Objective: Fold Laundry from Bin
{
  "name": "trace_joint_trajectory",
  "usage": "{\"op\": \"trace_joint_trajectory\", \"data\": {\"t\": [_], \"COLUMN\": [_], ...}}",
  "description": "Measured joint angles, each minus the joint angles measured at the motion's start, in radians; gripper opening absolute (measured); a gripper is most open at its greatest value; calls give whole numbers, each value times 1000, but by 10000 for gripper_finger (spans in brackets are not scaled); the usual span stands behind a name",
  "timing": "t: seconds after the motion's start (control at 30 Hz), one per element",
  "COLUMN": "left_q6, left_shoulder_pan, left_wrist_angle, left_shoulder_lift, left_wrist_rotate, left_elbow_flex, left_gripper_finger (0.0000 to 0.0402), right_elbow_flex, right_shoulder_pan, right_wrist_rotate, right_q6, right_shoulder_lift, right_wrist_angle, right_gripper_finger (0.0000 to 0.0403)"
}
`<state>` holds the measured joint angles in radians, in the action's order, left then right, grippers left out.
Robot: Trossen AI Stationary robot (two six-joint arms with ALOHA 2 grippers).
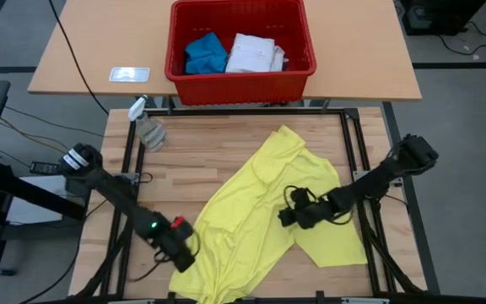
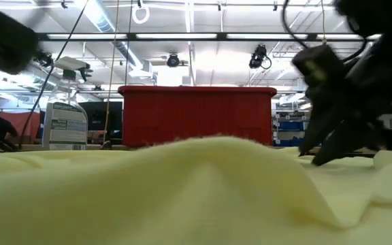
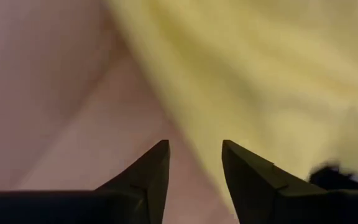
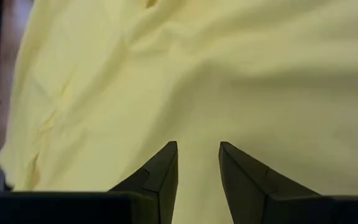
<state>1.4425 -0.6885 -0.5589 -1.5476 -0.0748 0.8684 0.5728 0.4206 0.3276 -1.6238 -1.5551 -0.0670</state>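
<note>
Left gripper [image 1: 178, 247] parted at yellow T-shirt [image 1: 251, 215] edge, right gripper [image 1: 291, 214] parted over its middle, nothing pinched. Unfolded on table [image 1: 218, 148]; blue piece [image 1: 204, 53], white shirt [image 1: 255, 52] waiting in bin [image 1: 241, 78].

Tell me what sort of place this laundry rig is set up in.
Probably a robotics lab or workshop in a large industrial hall. The low view shows strip lights on an open ceiling with hanging cameras; loose cables run past a tan table holding the red bin.
</note>
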Motion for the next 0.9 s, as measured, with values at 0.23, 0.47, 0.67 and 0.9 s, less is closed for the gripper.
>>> {"op": "trace_joint_trajectory", "data": {"t": [0.23, 0.47, 0.67, 0.9], "left_q6": [10, 171, 211, 116], "left_shoulder_pan": [1, -185, -243, -162], "left_wrist_angle": [489, 632, 584, 407], "left_shoulder_lift": [-32, -43, -12, 77], "left_wrist_rotate": [-49, -62, -63, -39], "left_elbow_flex": [-217, -246, -214, -214], "left_gripper_finger": [142, 142, 142, 142], "right_elbow_flex": [146, 341, 467, 468], "right_shoulder_pan": [-44, 30, 19, -263], "right_wrist_rotate": [-74, -314, -212, -189], "right_q6": [-40, 44, 87, 372], "right_shoulder_lift": [-157, -229, -126, -82], "right_wrist_angle": [92, 235, 620, 740], "right_gripper_finger": [125, 125, 125, 125]}}
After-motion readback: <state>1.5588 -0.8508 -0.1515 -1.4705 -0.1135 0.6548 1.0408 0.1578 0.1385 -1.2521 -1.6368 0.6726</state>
